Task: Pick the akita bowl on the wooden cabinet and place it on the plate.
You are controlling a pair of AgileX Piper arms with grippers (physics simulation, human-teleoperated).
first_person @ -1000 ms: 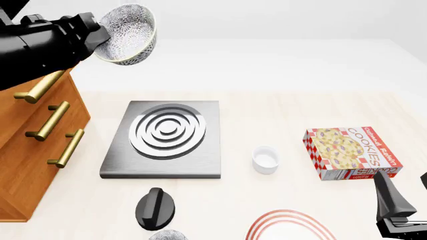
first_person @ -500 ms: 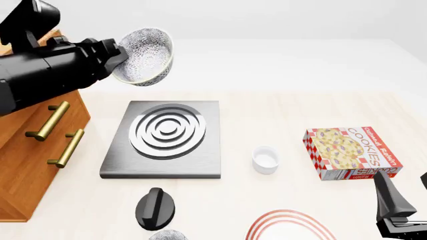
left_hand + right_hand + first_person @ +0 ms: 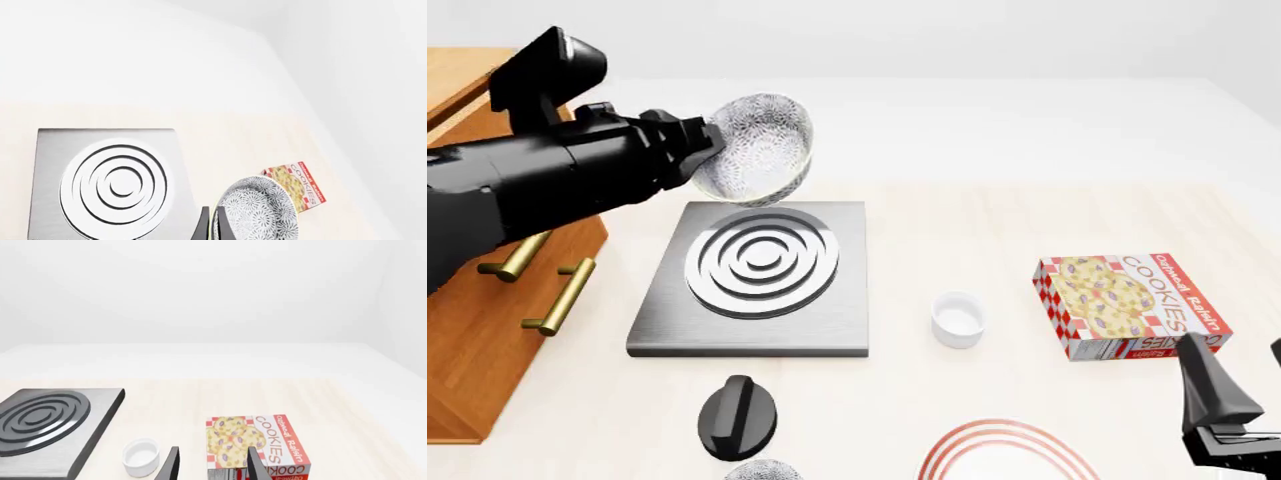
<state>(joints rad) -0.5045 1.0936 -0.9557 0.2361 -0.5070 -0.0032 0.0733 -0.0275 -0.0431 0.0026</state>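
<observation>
Akita bowl [image 3: 757,150]: we see it in the air, tipped on edge above the far side of the stove [image 3: 754,275], clear of the wooden cabinet [image 3: 487,300].
Left gripper [image 3: 212,226]: clamped on the bowl's rim, which explains the tilt; we judge a rim pinch lets the bowl hang sideways.
Plate [image 3: 1008,455]: at the near edge of the table, only partly in the front view, well apart from the bowl; the carry looks roughly half done to us.
Between them: the stove, which we would pass over.
Right gripper [image 3: 211,467]: fingers parted, holding nothing, parked by the cookie box.
</observation>
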